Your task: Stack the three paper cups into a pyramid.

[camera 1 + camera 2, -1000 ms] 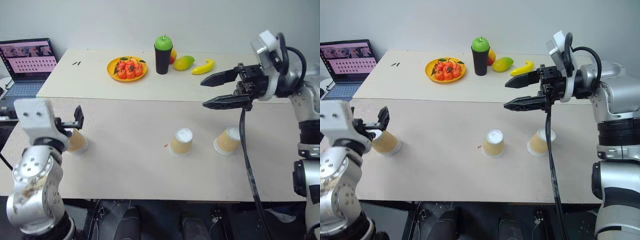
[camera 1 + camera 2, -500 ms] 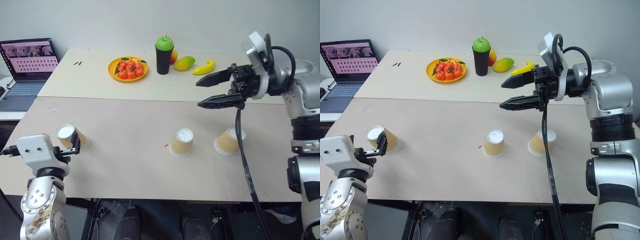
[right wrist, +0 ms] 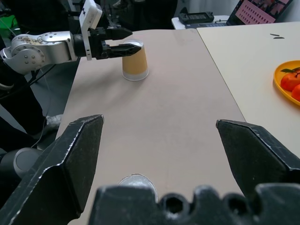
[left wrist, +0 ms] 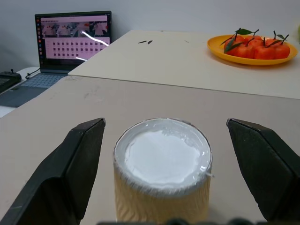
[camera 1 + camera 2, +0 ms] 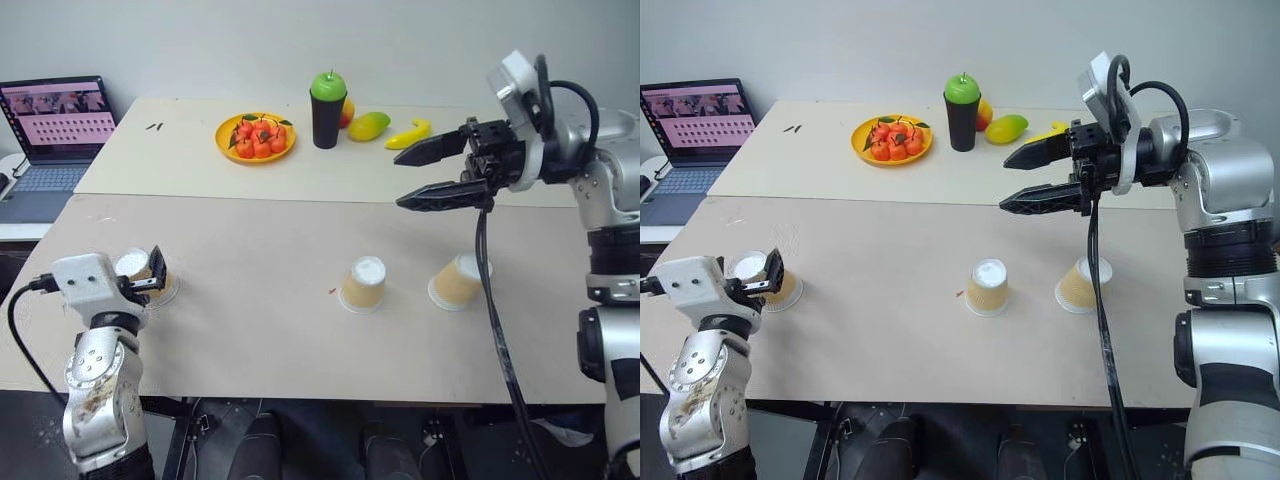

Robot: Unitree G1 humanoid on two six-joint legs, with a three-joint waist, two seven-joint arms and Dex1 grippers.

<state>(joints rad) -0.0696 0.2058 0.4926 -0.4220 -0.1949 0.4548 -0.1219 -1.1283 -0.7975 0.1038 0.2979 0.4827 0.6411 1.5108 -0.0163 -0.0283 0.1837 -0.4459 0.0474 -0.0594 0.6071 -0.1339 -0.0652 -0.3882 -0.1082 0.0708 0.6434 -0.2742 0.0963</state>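
Three paper cups stand upside down on the near table, white bases up: the left cup [image 5: 133, 266], the middle cup [image 5: 363, 285] and the right cup [image 5: 457, 281], which looks slightly tilted. My left gripper [image 5: 150, 277] is open at table height with the left cup [image 4: 161, 173] between its fingers [image 4: 79, 159], a gap showing on each side. My right gripper [image 5: 402, 185] hangs open in the air above and behind the middle and right cups, pointing left, with nothing between its fingers [image 3: 70, 154].
On the far table are an orange plate of tangerines [image 5: 228, 140], a black cup with a green top [image 5: 327, 100], a mango [image 5: 368, 125] and a banana [image 5: 407, 133]. A laptop [image 5: 55, 120] sits off the left side.
My left gripper has come down and forward until its open fingers stand on either side of the left cup. The right gripper has stayed about where it was. The cups have not moved.
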